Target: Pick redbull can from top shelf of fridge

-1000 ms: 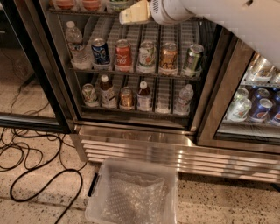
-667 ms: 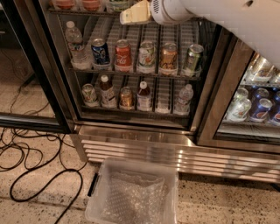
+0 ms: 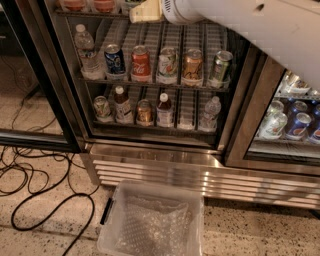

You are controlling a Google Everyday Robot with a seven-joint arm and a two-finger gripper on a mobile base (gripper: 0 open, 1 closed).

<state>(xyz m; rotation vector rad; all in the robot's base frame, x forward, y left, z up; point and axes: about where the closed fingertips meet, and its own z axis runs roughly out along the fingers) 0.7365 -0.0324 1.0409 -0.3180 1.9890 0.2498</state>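
Observation:
The fridge [image 3: 155, 167] stands with its left glass door swung open. The top shelf [image 3: 87, 13] is the wire rack at the very top edge of the view, with two reddish items [image 3: 75, 4] on its left part. My white arm reaches in from the upper right. My cream-coloured gripper [image 3: 143, 12] is at the top shelf's front, right of the reddish items. The redbull can does not show; the gripper and the frame's top edge hide that part of the shelf.
The middle rack holds a water bottle, a blue Pepsi can [image 3: 114, 61], a red can [image 3: 140, 63] and more cans. The lower rack holds bottles and cans. A clear plastic bin [image 3: 150, 222] sits on the floor below. Black cables [image 3: 30, 185] lie at left. A closed glass door [image 3: 292, 122] is at right.
The gripper has edged slightly left along the top shelf's front. Nothing else has moved.

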